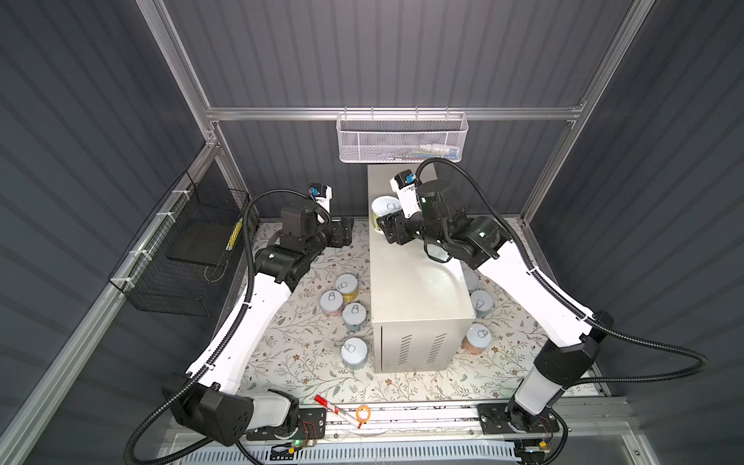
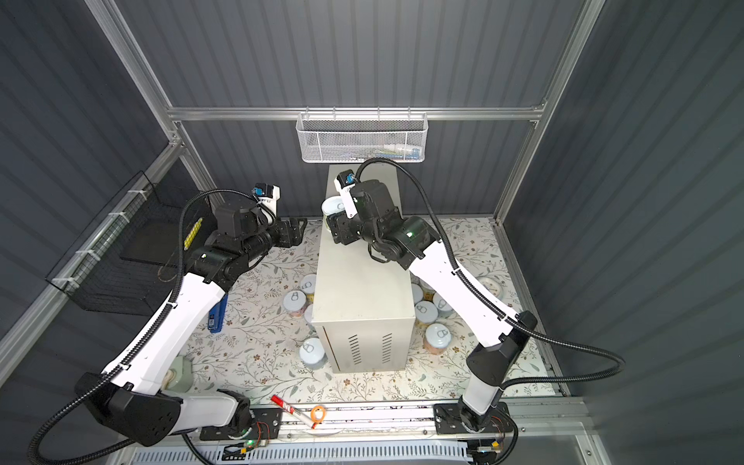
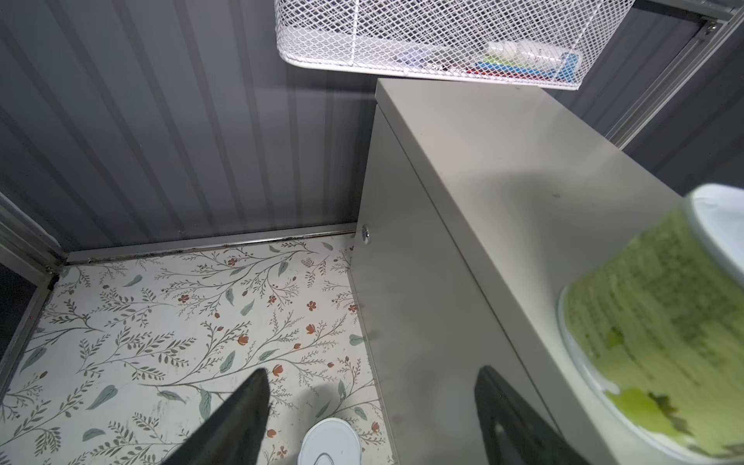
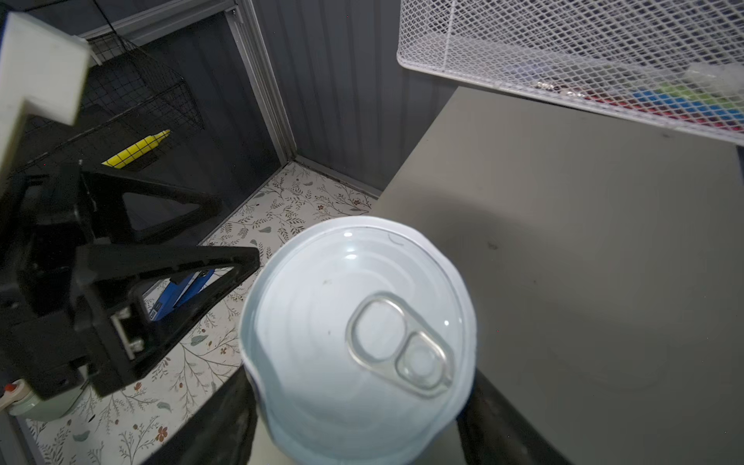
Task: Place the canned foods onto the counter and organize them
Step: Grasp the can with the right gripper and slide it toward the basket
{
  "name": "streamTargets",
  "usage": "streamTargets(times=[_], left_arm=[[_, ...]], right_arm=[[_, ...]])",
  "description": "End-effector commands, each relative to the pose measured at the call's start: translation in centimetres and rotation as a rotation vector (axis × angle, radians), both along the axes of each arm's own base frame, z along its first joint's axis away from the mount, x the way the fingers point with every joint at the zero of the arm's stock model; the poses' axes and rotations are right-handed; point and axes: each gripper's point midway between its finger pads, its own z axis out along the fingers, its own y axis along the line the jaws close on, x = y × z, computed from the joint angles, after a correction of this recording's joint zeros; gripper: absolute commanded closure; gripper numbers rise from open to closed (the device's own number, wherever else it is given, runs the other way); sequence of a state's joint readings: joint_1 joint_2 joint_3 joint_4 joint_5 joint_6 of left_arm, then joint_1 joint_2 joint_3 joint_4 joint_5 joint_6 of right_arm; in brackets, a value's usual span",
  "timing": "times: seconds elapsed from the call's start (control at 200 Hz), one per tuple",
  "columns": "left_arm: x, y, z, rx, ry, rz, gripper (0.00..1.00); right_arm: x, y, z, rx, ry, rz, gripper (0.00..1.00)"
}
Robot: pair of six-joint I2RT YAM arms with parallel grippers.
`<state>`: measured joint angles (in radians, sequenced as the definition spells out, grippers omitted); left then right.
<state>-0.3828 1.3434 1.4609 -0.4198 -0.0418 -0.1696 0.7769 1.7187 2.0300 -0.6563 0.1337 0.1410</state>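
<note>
The counter [image 1: 418,290] is a long cream box standing on the floral surface. My right gripper [image 4: 358,406] is closing on a green-labelled can [image 1: 384,207] at the far left edge of the counter top. The can's silver pull-tab lid [image 4: 358,322] faces up, and the can [image 3: 652,342] looks tilted in the left wrist view. My left gripper [image 3: 372,372] hangs open and empty just left of the counter, over the floral surface, apart from the can. Several more cans stand on the floral surface left [image 1: 347,286] and right [image 1: 481,304] of the counter.
A white mesh basket [image 1: 402,137] hangs on the back rail over the counter's far end. A black wire basket [image 1: 181,249] is fixed to the left wall. A red marker [image 1: 336,408] and an orange ring [image 1: 363,414] lie at the front; a blue stapler [image 2: 217,318] lies at the left.
</note>
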Motion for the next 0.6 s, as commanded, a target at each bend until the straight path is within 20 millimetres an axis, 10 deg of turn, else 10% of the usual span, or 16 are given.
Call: streamTargets(times=[0.0,0.595], left_arm=[[0.5,-0.3,-0.4,-0.015,0.007,-0.016,0.19],[1.8,-0.1,-2.7,-0.008,0.048,-0.01,0.19]], right_arm=[[2.0,-1.8,-0.1,-0.027,0.001,-0.074,0.25],[13.9,-8.3,1.8,0.061,-0.032,-0.222,0.29]])
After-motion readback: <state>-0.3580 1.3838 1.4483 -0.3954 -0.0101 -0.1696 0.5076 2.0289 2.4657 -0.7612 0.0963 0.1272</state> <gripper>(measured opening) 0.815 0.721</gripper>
